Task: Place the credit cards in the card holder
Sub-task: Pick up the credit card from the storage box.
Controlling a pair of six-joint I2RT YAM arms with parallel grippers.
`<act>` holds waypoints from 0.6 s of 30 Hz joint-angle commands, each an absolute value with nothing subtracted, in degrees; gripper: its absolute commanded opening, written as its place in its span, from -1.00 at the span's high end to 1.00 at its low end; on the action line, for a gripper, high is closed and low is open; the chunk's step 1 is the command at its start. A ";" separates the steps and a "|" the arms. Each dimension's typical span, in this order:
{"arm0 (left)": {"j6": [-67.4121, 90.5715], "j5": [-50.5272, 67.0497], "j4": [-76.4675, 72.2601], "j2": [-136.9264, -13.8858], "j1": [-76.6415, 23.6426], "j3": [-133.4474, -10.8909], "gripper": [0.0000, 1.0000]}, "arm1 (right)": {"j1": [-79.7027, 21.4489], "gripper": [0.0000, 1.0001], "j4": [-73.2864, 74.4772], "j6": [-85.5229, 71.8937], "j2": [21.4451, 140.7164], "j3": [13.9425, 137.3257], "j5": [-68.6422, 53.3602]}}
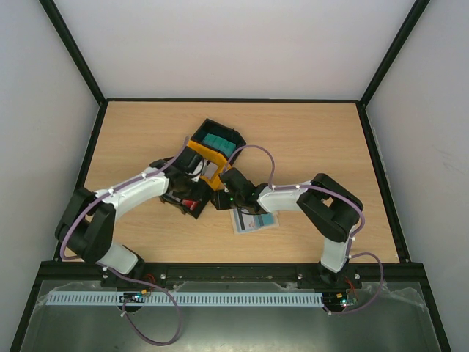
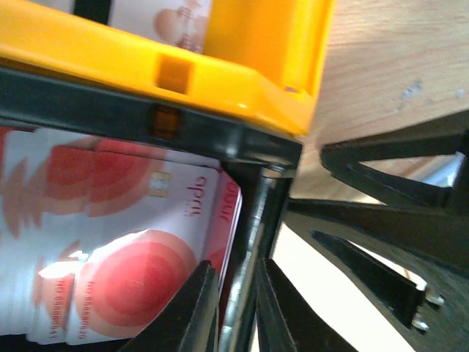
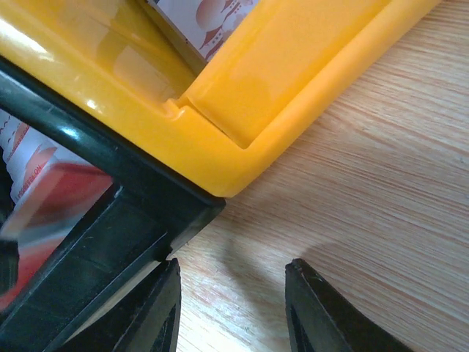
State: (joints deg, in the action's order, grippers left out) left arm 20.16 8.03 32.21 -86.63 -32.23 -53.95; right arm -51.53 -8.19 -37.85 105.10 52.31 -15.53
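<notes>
**Both hands at the tray row; card holder lies open on the tabletop**

Tray row: three joined trays lie diagonally mid-tabletop [image 1: 315, 147]. Far black tray [image 1: 233, 134] holds the teal cards [image 1: 218, 141]. The yellow tray [image 1: 199, 156] is in the middle, and a pale card with reddish print [image 2: 165, 18] shows inside it. Near black tray [image 1: 192, 213] holds the red-blotched cards [image 2: 110, 242], lying flat in a stack.

Card holder [image 1: 256, 220]: on the tabletop just right of the near black tray. It is unfolded with the light blue inside facing up, and its far edge is covered by the right arm. A pale card with a dark stripe is visible in it.

Left hand [image 2: 236, 271]: down at the near black tray. The jaws are drawn narrow on either side of the tray's side wall, with one finger [image 2: 194, 308] inside over the red-blotched cards and the other outside. Cannot tell whether the jaws are pressing on the wall or on a card edge.

Right hand [image 3: 233, 268]: low over the tabletop at the corner where the yellow tray meets the near black tray. Jaws stand apart with only bare wood between them and nothing held. One finger [image 3: 157, 315] sits just beside the black tray's corner.
</notes>
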 commanded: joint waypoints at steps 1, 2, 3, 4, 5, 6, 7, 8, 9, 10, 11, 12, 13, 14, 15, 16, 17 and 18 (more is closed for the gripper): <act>20.65 12.52 35.12 -86.14 -33.05 -53.89 0.66 | -51.83 0.20 -7.39 -38.71 105.91 51.03 -12.50; 20.65 12.41 35.12 -86.13 -33.05 -53.91 0.65 | -51.81 0.20 -7.36 -38.80 105.97 50.96 -12.42; 20.65 12.17 35.14 -86.25 -33.07 -53.88 0.65 | -51.81 0.20 -7.38 -38.82 105.99 50.91 -12.33; 20.65 12.06 35.22 -86.49 -33.04 -53.88 0.64 | -51.78 0.20 -7.38 -38.92 105.94 50.89 -12.31; 20.65 11.99 35.14 -86.75 -33.05 -53.89 0.63 | -51.80 0.20 -7.27 -38.89 105.96 50.89 -12.24; 20.71 11.84 35.09 -87.01 -33.02 -53.81 0.59 | -51.77 0.21 -7.23 -38.93 105.94 50.93 -12.08; 20.80 11.66 35.01 -87.23 -33.04 -53.79 0.57 | -51.77 0.21 -7.14 -38.94 105.91 50.95 -11.95; 20.83 11.54 34.93 -87.46 -33.09 -53.79 0.54 | -51.77 0.21 -7.12 -39.01 105.75 50.85 -11.83; 20.83 11.45 34.83 -87.59 -33.06 -53.79 0.49 | -51.79 0.21 -7.20 -38.97 105.59 50.80 -11.70; 20.90 11.38 34.72 -87.72 -33.07 -53.79 0.45 | -51.78 0.21 -7.21 -39.07 105.57 50.77 -11.55; 20.90 11.42 34.60 -87.76 -33.09 -53.78 0.43 | -51.77 0.21 -7.16 -39.11 105.44 50.66 -11.45; 20.92 11.38 34.36 -87.95 -33.11 -53.79 0.40 | -51.81 0.21 -7.18 -39.10 105.41 50.63 -11.39; 20.92 11.34 34.28 -88.02 -33.08 -53.79 0.36 | -51.78 0.21 -7.16 -39.09 105.31 50.60 -11.31; 20.92 11.22 34.09 -88.19 -33.09 -53.71 0.34 | -51.77 0.21 -7.20 -39.11 105.31 50.61 -11.26; 20.92 11.05 33.88 -88.42 -33.13 -53.63 0.30 | -51.77 0.21 -7.21 -39.08 105.24 50.52 -11.19; 20.92 10.85 33.83 -88.79 -33.13 -53.54 0.28 | -51.79 0.21 -7.20 -39.09 105.18 50.52 -11.12; 20.87 10.74 33.67 -89.08 -33.17 -53.46 0.27 | -51.85 0.21 -7.19 -39.11 105.14 50.40 -11.08; 20.79 10.65 33.52 -89.47 -33.22 -53.32 0.26 | -51.78 0.21 -7.21 -39.11 105.01 50.43 -11.03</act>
